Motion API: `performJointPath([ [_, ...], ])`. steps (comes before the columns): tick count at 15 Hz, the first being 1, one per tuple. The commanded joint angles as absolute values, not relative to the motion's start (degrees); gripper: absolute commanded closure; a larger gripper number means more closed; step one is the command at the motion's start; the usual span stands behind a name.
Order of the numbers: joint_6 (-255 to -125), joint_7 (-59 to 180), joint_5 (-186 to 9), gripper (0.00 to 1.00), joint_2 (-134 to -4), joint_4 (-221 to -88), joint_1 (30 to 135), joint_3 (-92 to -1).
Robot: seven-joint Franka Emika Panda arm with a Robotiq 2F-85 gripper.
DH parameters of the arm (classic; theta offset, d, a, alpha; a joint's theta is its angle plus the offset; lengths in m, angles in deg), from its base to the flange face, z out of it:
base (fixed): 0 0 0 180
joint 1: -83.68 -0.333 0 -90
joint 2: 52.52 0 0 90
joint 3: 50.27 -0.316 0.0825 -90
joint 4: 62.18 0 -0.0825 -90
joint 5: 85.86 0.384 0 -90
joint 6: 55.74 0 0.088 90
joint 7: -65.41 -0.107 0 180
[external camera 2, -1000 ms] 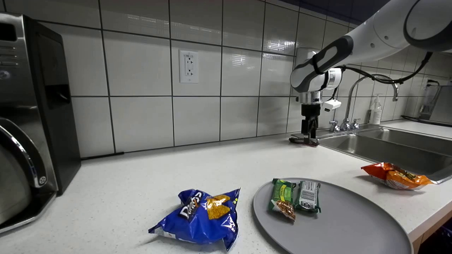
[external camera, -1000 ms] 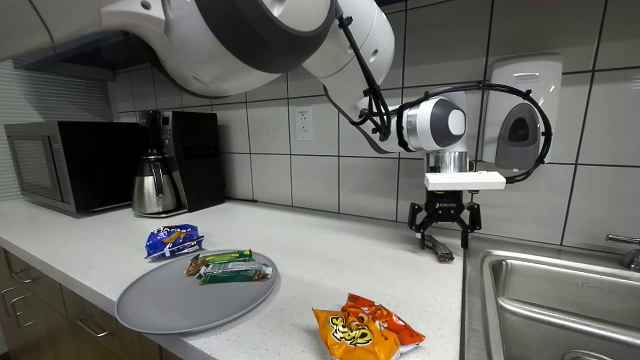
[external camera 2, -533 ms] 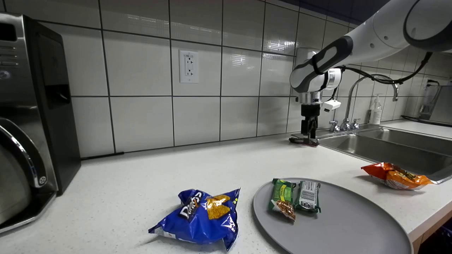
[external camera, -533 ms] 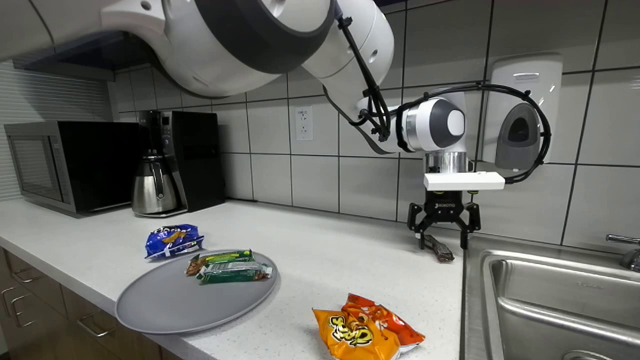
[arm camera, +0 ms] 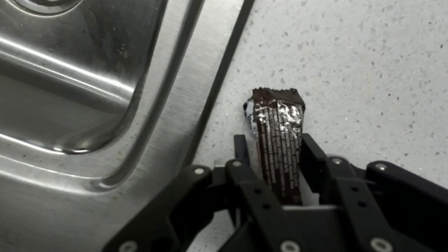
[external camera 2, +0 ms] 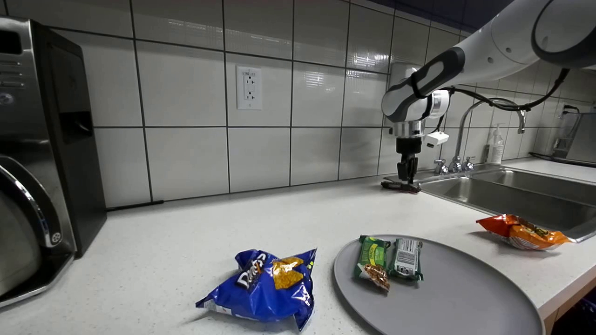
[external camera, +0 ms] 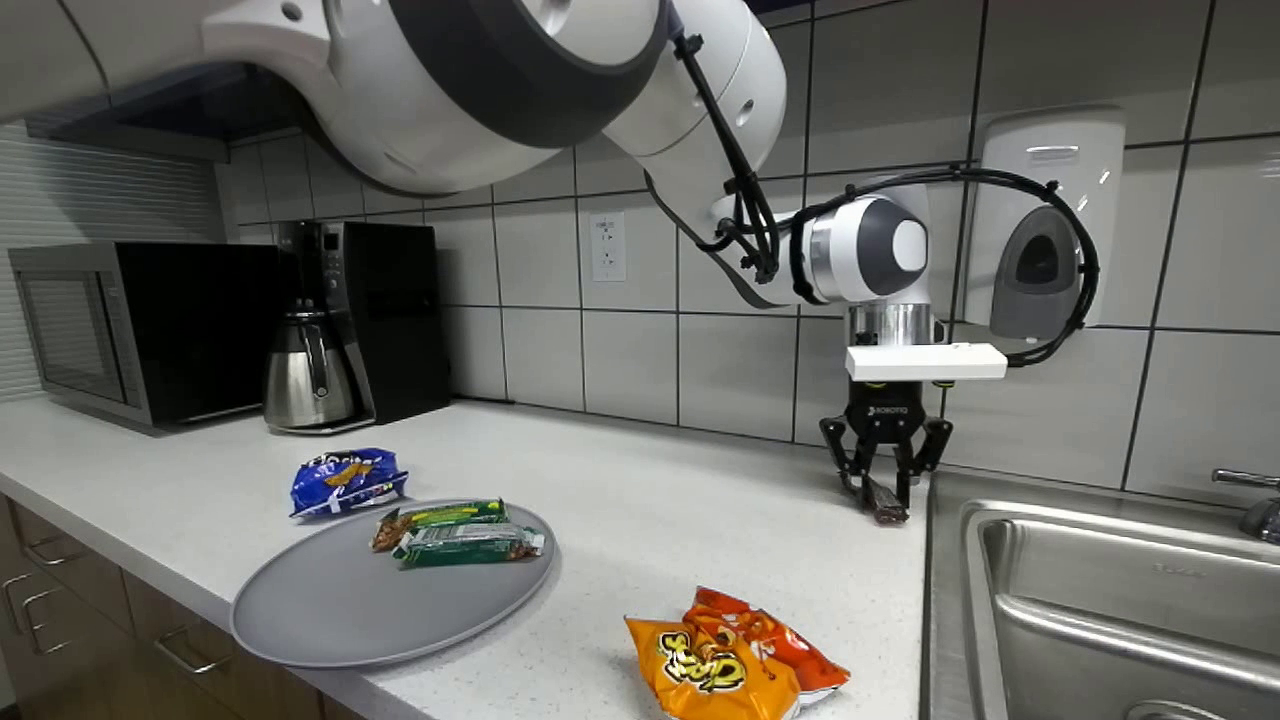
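A brown wrapped bar [arm camera: 278, 140] with a brick-like printed pattern lies flat on the counter, beside the sink's edge. My gripper [arm camera: 273, 154] points down over it, its jaws part-way together on either side of the wrapper. The finger on the right [arm camera: 311, 150] appears to touch the bar's side, while a narrow pale strip separates the finger on the left [arm camera: 240, 148] from it. The bar's near end is hidden under the gripper. In both exterior views the gripper [external camera: 880, 497] stands low around the dark bar [external camera 2: 390, 185], which rests on the counter.
The metal sink [external camera: 975, 600] borders the counter, with the tiled wall close behind. A grey plate [external camera 2: 465, 302] bears two green bars [external camera 2: 374, 253]. An orange snack bag [external camera: 715, 655] and a blue chip bag [external camera 2: 274, 288] lie nearby; a coffee maker [external camera: 390, 310] and microwave [external camera: 190, 320] stand farther off.
My gripper's fingers have drawn inward from wide apart to close about the bar's sides. The arm has barely shifted, and the bar lies where it was.
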State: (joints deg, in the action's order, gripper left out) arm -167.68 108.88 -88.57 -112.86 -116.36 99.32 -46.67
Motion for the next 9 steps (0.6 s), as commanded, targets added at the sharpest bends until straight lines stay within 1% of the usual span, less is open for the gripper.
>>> performJointPath([
  [1, -167.9, 109.2, -88.4, 0.88, -112.4, -116.4, 99.3, -46.9],
  [2, -168.1, 109.2, -88.4, 0.95, -112.0, -116.8, 99.2, -46.9],
  [3, -168.5, 109.0, -88.5, 0.99, -111.4, -117.4, 99.0, -46.9],
  [4, -168.8, 108.9, -88.5, 0.95, -111.0, -118.0, 98.9, -46.9],
  [9, -170.5, 108.0, -88.4, 0.95, -107.9, -121.9, 98.3, -46.7],
])
